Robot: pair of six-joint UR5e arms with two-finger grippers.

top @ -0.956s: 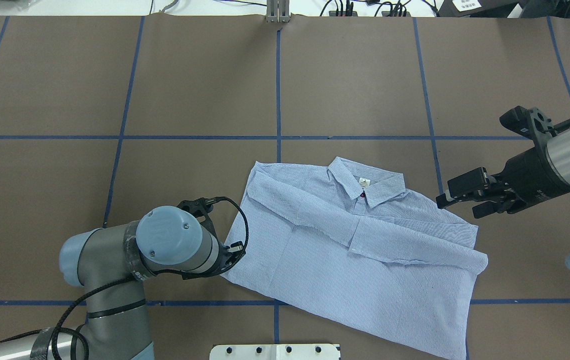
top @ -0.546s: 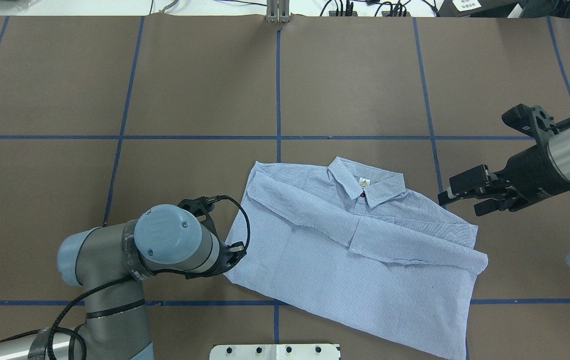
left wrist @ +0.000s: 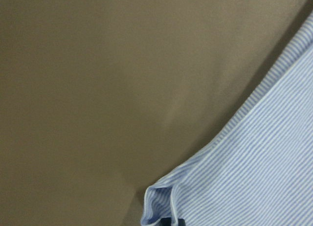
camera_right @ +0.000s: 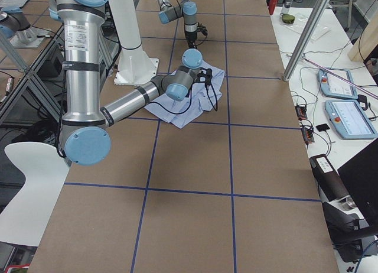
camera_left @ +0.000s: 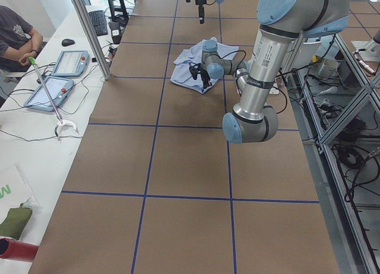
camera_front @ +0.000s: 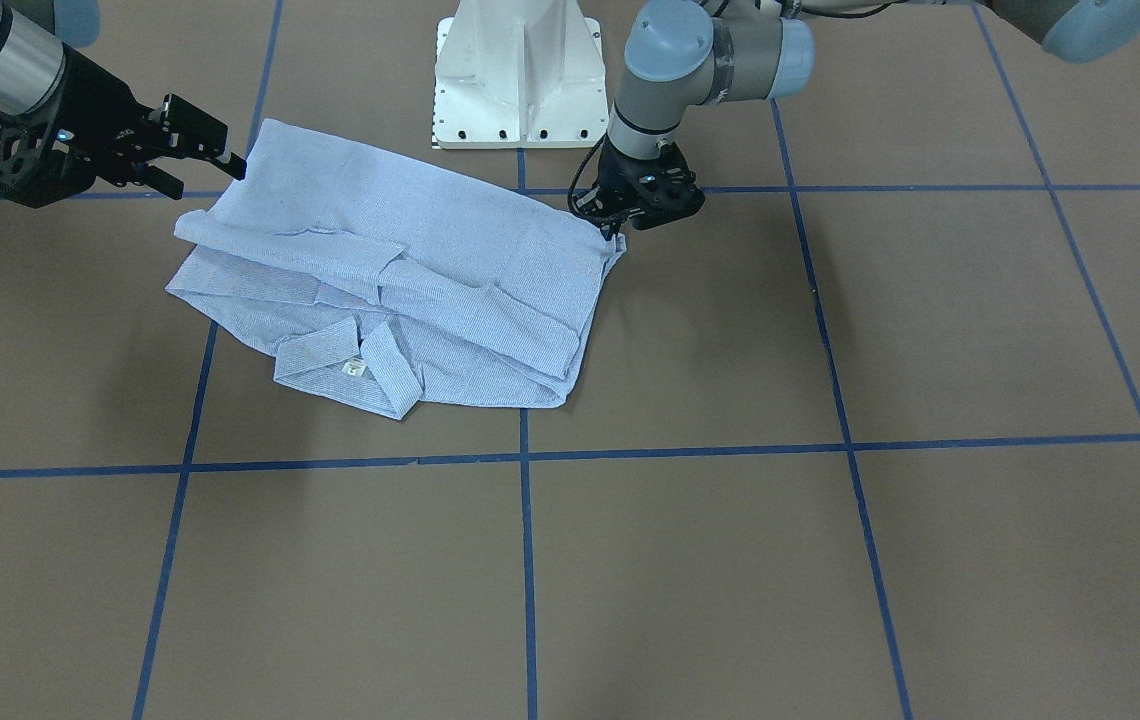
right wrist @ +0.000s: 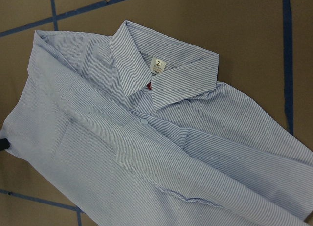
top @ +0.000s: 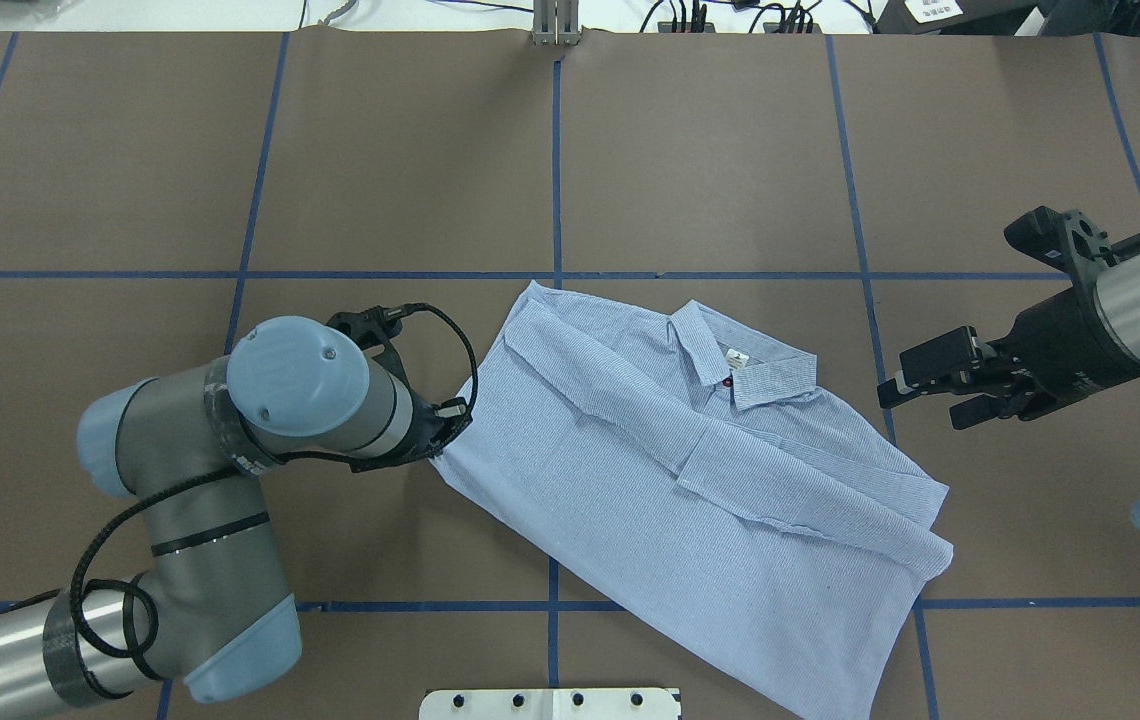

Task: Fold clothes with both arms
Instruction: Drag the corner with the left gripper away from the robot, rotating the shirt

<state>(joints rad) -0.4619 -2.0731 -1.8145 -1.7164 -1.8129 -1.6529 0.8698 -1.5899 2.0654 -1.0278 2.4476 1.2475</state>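
Observation:
The striped light-blue shirt point(top: 690, 500) lies flat and askew on the brown table, sleeves folded across its front, collar point(top: 730, 360) and white label toward the far side. My left gripper point(top: 435, 455) is down at the shirt's left hem corner and shut on it. The left wrist view shows that corner point(left wrist: 161, 206) bunched at the bottom edge. In the front-facing view the same gripper point(camera_front: 615, 235) touches the shirt point(camera_front: 430, 260) at its corner. My right gripper point(top: 920, 408) hovers open just off the shirt's right shoulder, holding nothing. The right wrist view looks down on the collar point(right wrist: 161, 74).
The white pedestal base point(camera_front: 520, 80) stands at the robot's edge of the table, close to the shirt's hem. Blue tape lines point(top: 555, 180) divide the brown table top. In the exterior left view a seated person point(camera_left: 15, 34) and tablets point(camera_left: 59, 63) are beside the table.
My left arm has swung away from the robot, dragging the hem corner with it. The whole shirt has turned and shifted. The right gripper has barely moved.

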